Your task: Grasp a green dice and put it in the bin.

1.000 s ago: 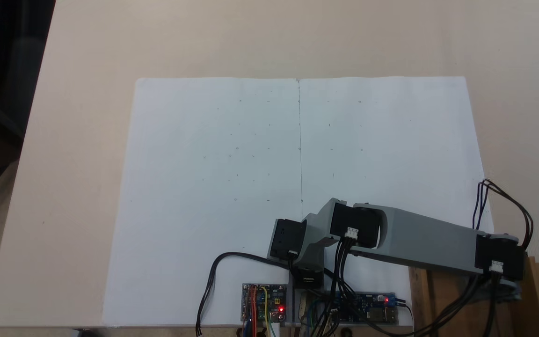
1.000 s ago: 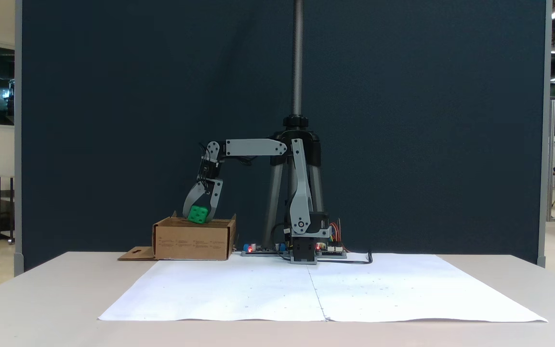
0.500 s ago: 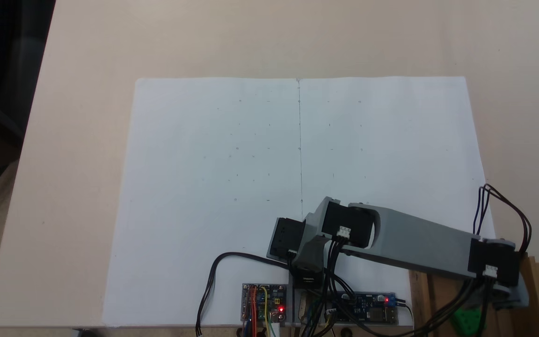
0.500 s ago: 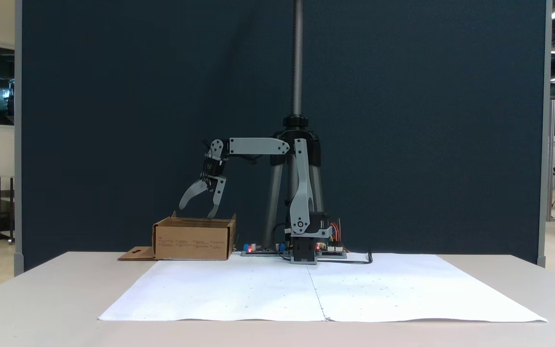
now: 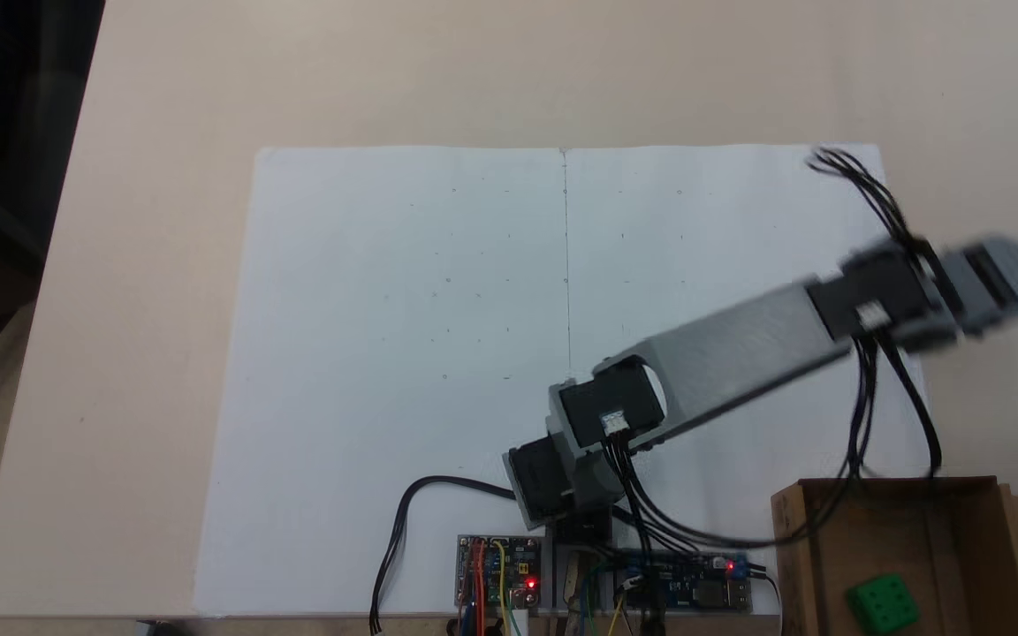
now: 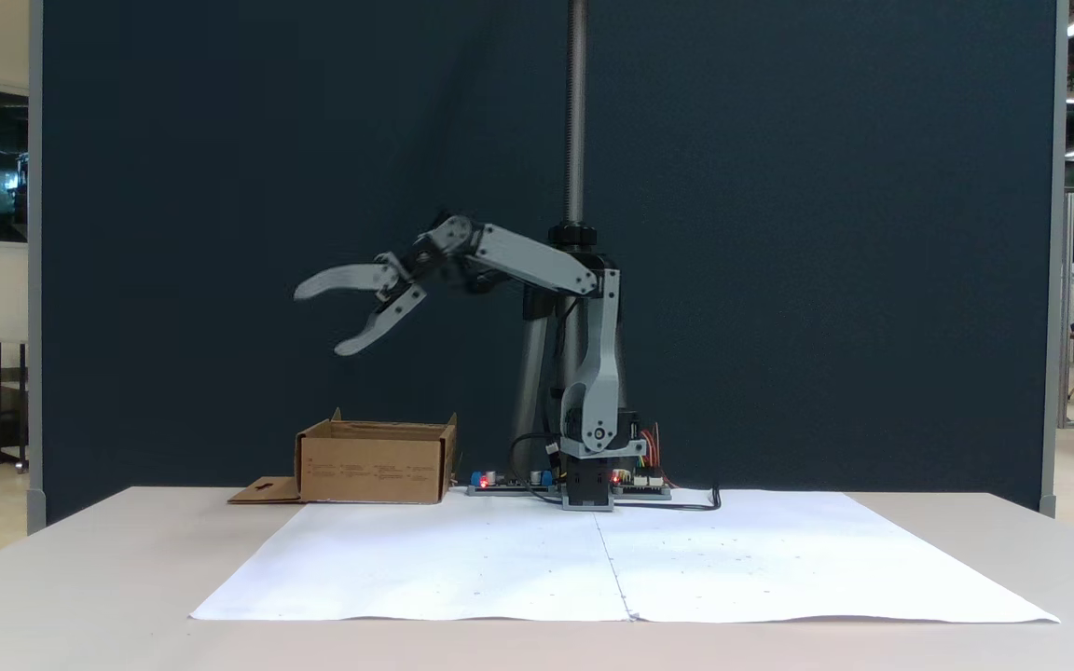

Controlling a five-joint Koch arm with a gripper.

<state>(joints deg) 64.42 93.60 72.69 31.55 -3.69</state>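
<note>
A pale table (image 5: 164, 265) under white paper (image 5: 403, 353) is filling the downward fixed view. Here the green dice (image 5: 882, 604) is now lying inside the bin (image 5: 792, 548), released moments ago, and the arm is swinging away over the paper, blurred. No writing is legible.

In the fixed view facing a dark blue backdrop, the gripper (image 6: 318, 321) is hanging high above the bin (image 6: 374, 461), jaws spread wide and holding nothing, having risen from the rim. The drop looks complete.

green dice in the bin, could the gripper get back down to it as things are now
Probably yes. The green dice lies on the floor of the open-topped bin with nothing over it, and the gripper hangs open well above the bin, so a descent from above looks free.
</note>
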